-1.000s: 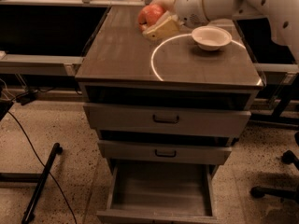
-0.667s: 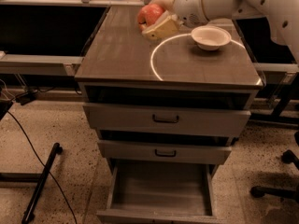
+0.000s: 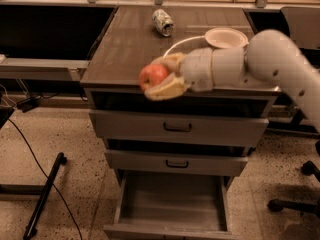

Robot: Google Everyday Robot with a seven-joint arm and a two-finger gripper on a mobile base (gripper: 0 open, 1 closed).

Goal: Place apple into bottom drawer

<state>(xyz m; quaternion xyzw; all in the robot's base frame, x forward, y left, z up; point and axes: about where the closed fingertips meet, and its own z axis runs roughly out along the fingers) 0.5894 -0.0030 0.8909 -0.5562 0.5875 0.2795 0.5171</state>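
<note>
My gripper [image 3: 161,79] is shut on the red-orange apple [image 3: 152,76] and holds it in the air at the front edge of the cabinet top, above the drawers. The pale fingers [image 3: 167,88] clasp the apple from above and below. My white arm [image 3: 270,59] reaches in from the right. The bottom drawer [image 3: 172,204] is pulled out below, a grey box with a bare floor. It lies lower than the apple and slightly to its right.
A silvery dented can [image 3: 163,22] lies at the back of the cabinet top [image 3: 125,49]. A white bowl [image 3: 226,37] sits at the back right. Two upper drawers [image 3: 177,128] with black handles are shut. A black stand leg [image 3: 45,194] and cable lie on the floor at left.
My gripper has carried the apple from the back of the cabinet top forward to its front edge and lower. The can, hidden before, now shows.
</note>
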